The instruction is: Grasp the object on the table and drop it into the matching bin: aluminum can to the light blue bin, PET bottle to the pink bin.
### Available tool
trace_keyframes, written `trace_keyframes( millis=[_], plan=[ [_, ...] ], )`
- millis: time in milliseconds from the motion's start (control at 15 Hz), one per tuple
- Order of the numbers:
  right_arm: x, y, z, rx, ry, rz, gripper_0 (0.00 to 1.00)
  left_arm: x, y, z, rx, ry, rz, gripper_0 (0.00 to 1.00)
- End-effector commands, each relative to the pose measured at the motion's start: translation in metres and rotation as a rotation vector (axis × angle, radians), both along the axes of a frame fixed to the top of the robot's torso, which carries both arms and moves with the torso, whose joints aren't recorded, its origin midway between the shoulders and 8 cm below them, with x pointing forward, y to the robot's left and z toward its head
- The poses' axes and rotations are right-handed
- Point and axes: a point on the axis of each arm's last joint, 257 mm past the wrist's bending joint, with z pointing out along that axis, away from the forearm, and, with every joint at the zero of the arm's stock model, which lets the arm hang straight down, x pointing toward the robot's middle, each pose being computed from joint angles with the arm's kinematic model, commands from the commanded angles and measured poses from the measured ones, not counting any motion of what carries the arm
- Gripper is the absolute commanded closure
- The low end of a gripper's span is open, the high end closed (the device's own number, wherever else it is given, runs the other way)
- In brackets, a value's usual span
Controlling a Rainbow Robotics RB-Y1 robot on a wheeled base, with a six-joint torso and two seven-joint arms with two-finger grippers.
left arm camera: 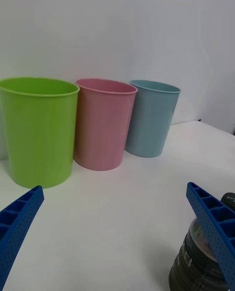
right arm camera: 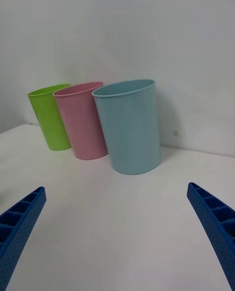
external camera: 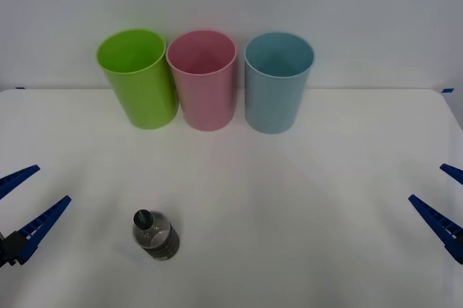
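1. The left gripper [external camera: 27, 205] waits with its fingers spread apart at the table's [external camera: 304, 207] left edge; the right gripper [external camera: 447, 203] does the same at the right edge.
2. The PET bottle [external camera: 155, 235] stands on the white table near the left gripper; the lime green bin [external camera: 139, 78], pink bin [external camera: 202, 79] and light blue bin [external camera: 278, 81] line up before a plain pale wall.

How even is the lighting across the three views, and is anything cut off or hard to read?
Front view: soft, even light, faint shadows beside the PET bottle and under the bins. Left wrist view: the bottle is cropped at the frame corner, partly behind a finger, label unreadable. Right wrist view: light blue bin evenly lit, no glare.
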Motion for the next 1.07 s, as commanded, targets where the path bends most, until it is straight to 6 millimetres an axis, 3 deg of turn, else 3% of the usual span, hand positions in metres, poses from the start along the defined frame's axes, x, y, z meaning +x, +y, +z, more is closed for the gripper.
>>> trace_keyframes(
  millis=[67,133,200,467,1067],
  plan=[
    [0.0,0.0,0.0,0.0,0.0,0.0,0.0,0.0,0.0,0.0,0.0,0.0,0.0,0.0],
    [0.0,0.0,0.0,0.0,0.0,0.0,0.0,0.0,0.0,0.0,0.0,0.0,0.0,0.0],
    [0.0,0.0,0.0,0.0,0.0,0.0,0.0,-0.001,-0.005,-0.012,-0.037,0.022,0.008,0.0],
    [0.0,0.0,0.0,0.0,0.0,0.0,0.0,0.001,-0.013,-0.013,-0.041,0.02,-0.008,0.0],
    [0.0,0.0,0.0,0.0,0.0,0.0,0.0,-0.035,0.009,-0.033,0.06,0.1,-0.032,0.0]
  ],
)
